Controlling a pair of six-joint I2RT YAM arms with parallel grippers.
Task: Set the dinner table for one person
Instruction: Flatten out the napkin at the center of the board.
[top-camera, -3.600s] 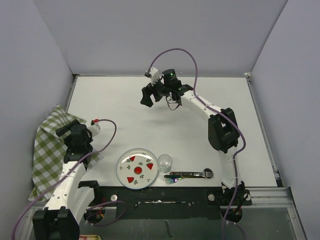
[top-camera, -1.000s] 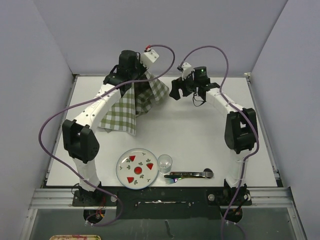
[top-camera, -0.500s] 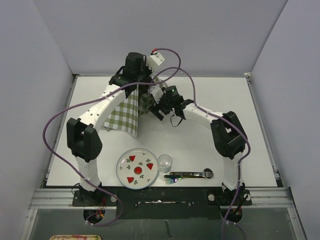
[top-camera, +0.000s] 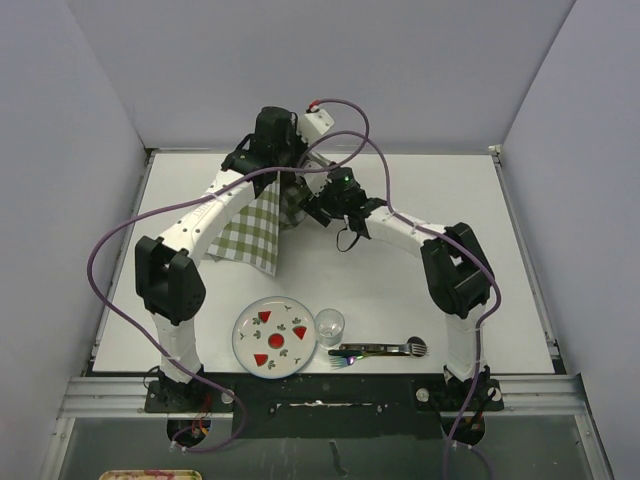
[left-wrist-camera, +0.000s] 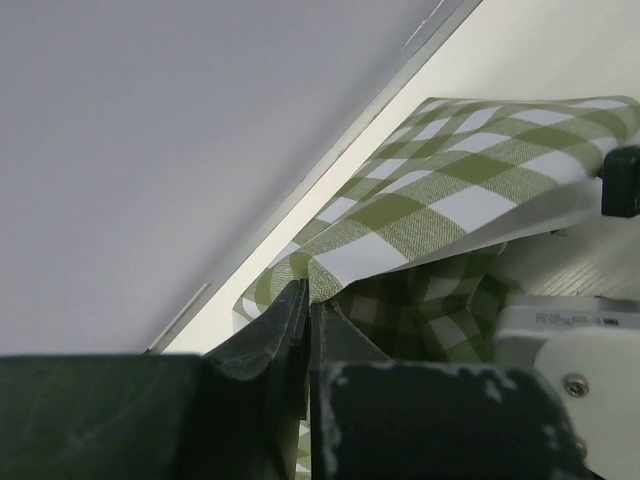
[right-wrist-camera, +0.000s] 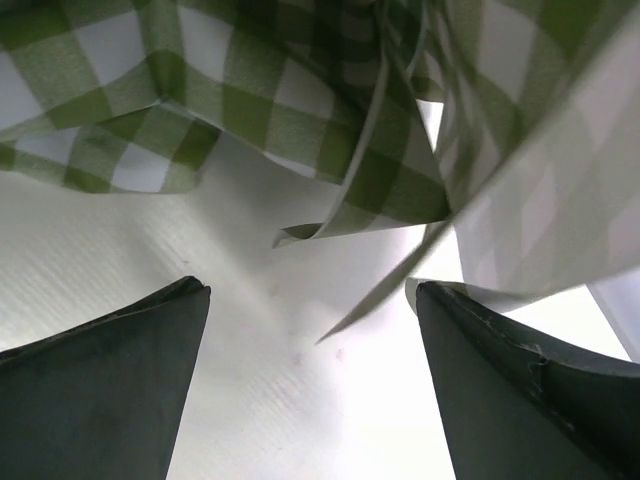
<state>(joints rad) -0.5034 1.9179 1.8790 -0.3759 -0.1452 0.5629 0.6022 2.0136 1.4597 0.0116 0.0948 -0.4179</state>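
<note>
Where the white, metal-railed tabletop (top-camera: 380, 290) spreads between grey walls and fills most of the overhead view, with both arm bases at its near edge, we see a green-and-white checked cloth (top-camera: 250, 225) hanging over its far left part, lifted at one point and drooping in folds toward the surface. We find the left end effector (left-wrist-camera: 306, 305) clamped on that cloth, its fingers pressed together with the fabric edge pinched between them. We see the right end effector (right-wrist-camera: 310, 300) just beside the hanging cloth, its fingers spread wide apart over the tabletop, with a loose fold dangling close to the gap. Near the front edge, between the two bases, we note a round white plate (top-camera: 273, 338) with red shapes on it, a clear glass (top-camera: 330, 325) just beside its right rim, and cutlery (top-camera: 378, 349) lying flat to the right of the glass.
</note>
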